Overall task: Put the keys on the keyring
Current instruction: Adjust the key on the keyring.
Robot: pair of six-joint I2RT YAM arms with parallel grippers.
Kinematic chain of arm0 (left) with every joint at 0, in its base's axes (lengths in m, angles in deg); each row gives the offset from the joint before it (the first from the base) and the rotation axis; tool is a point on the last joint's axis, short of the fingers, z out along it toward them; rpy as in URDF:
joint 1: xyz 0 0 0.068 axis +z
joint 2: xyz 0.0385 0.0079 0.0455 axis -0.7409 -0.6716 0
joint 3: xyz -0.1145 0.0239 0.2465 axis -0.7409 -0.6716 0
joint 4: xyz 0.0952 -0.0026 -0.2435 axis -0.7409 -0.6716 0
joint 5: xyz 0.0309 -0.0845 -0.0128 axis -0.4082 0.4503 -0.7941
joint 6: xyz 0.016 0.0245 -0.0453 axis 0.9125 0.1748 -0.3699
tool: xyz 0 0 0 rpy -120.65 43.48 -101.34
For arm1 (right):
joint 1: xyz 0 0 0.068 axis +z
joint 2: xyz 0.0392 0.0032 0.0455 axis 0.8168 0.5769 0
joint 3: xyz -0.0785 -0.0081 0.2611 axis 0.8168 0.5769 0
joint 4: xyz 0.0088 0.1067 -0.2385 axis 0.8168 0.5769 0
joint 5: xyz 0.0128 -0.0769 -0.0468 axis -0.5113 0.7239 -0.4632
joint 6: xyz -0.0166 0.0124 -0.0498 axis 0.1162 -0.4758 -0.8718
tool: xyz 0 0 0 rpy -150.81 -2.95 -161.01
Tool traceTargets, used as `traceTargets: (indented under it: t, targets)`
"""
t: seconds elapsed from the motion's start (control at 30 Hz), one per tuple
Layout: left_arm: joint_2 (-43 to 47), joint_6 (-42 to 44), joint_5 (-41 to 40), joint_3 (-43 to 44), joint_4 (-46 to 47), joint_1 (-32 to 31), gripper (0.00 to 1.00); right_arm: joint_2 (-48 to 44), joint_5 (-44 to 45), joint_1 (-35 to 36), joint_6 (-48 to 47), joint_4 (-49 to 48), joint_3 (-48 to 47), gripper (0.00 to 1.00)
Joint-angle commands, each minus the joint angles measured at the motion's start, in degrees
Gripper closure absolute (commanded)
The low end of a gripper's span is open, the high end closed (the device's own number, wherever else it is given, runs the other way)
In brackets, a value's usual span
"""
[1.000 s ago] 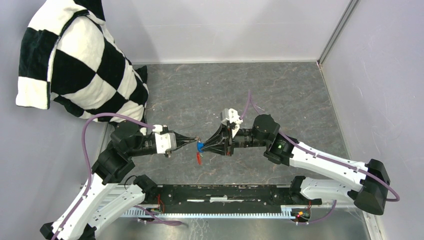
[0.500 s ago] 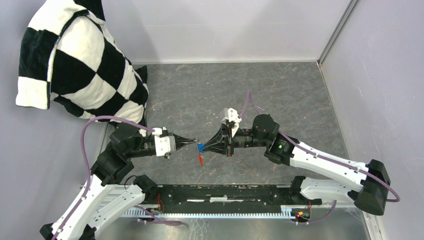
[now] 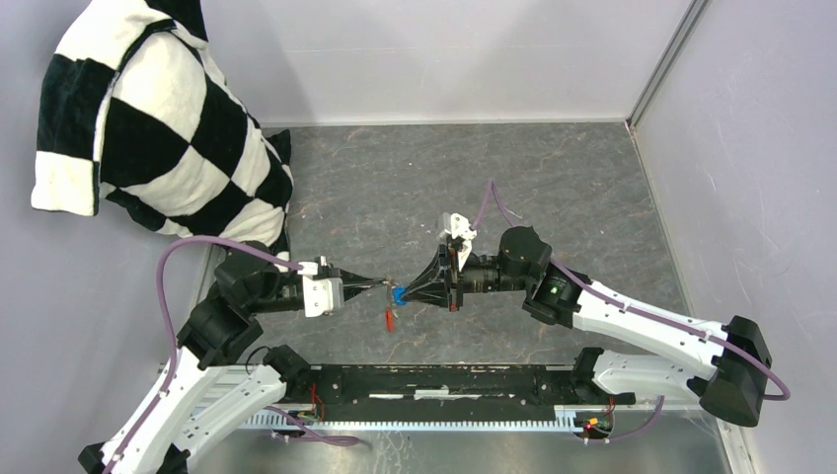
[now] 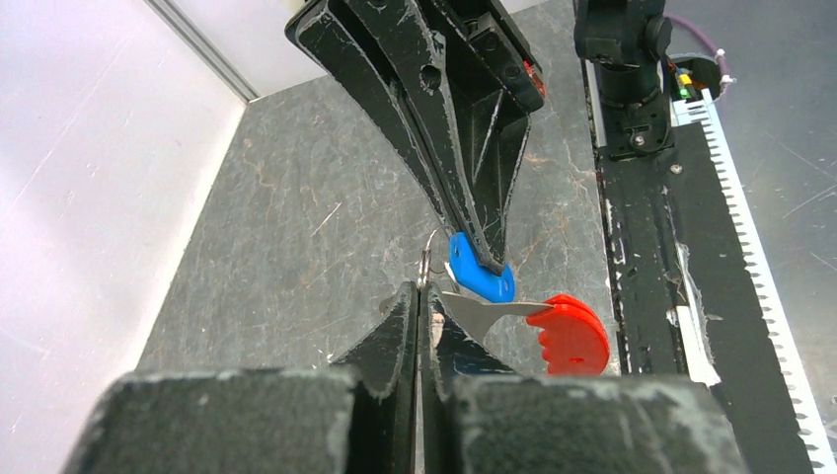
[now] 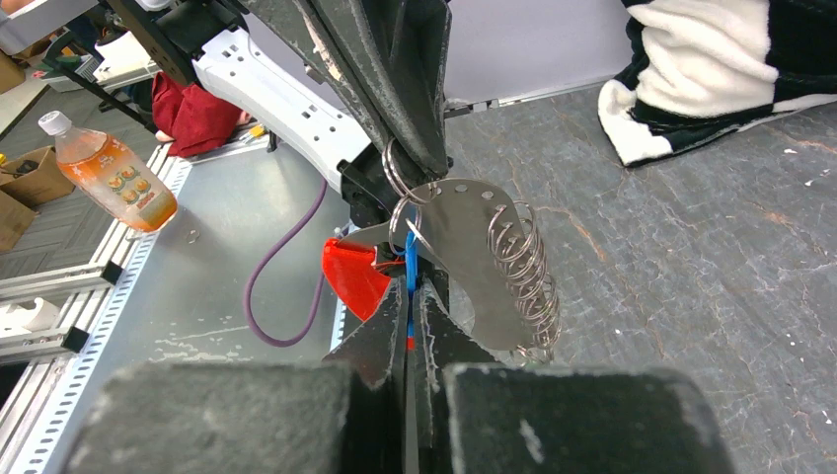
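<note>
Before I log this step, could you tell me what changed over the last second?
The right gripper closed on the blue-headed key. The left gripper shifted slightly toward the near edge of the grey stone table. Unchanged: left gripper shut on the thin metal keyring, red plastic tag hanging beneath.

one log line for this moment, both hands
left hand: shut on keyring | right hand: shut on blue key | threading: cannot tell
</note>
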Motion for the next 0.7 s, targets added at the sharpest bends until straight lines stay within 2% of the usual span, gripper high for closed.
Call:
traceTargets:
  t: [0.0,0.47,0.57,0.67]
  targets:
    - [-0.1,0.7,3.2,2.2,3.4,0.1,0.98,0.5,-1.1,-0.6,0.8,1.9,0.7,1.00]
    - [-0.9,-3.9,7.2,2.9,5.3,0.1,0.98,3.3,-3.8,-0.8,0.0,2.2,-0.7,0.99]
    - [-0.9,-4.1,7.9,2.9,5.4,0.1,0.98,3.3,-4.0,-0.8,-1.0,3.1,-1.3,0.88]
    - [-0.9,-4.1,8.1,2.8,5.1,0.1,0.98,2.6,-3.4,-0.8,-4.0,6.5,-3.3,0.68]
